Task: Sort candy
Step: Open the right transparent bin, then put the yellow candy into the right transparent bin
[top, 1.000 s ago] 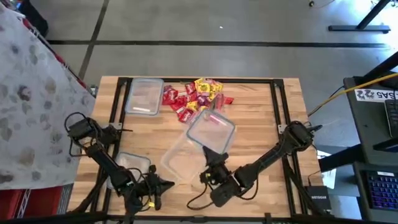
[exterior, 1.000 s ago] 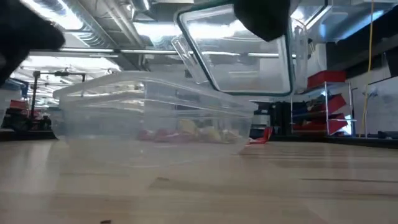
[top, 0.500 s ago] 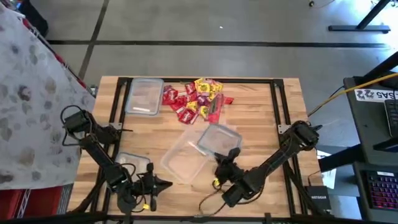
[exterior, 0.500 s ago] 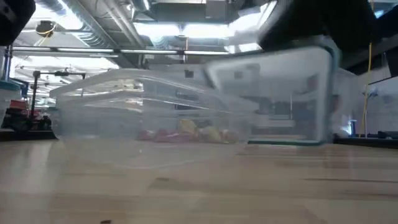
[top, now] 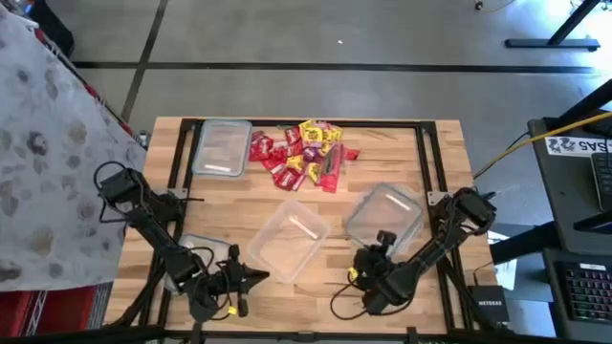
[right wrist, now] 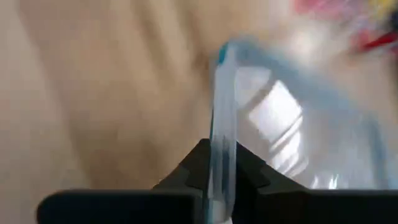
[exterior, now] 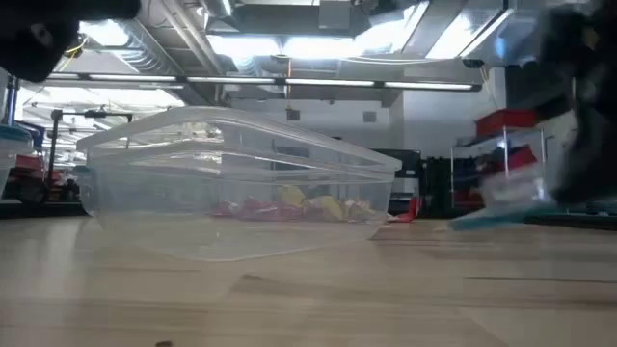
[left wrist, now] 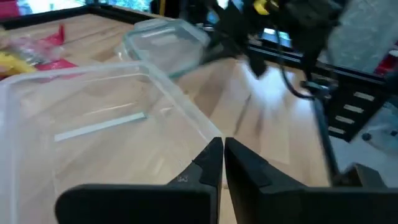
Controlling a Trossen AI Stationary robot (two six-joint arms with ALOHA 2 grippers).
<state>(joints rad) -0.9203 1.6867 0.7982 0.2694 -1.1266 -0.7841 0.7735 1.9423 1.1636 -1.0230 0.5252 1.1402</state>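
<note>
The candy (top: 304,153) lies in a loose heap on the far middle part of the wooden table (top: 402,177), mostly red pieces with some yellow ones, and none of it is inside any container. Just beside the heap, toward the left, a clear tub (top: 222,147) stands on the table, and I cannot tell if anything is in it. A second clear tub (top: 288,239) rests near the middle of the table, and it looks empty; in the low view the candy is seen only through its clear walls, lying behind it. A third small tub (top: 196,253) sits at the near left, partly hidden by the left arm, and its inside does not show. The right gripper (right wrist: 219,163) is at the near right side of the table, and its fingers are clamped on the edge of a clear lid (top: 383,214) with a bluish rim, which is held to the right of the middle tub and apart from it. The left gripper (left wrist: 222,163) is low at the near left, pointing toward the middle tub, with its two fingers pressed together and nothing between them.
</note>
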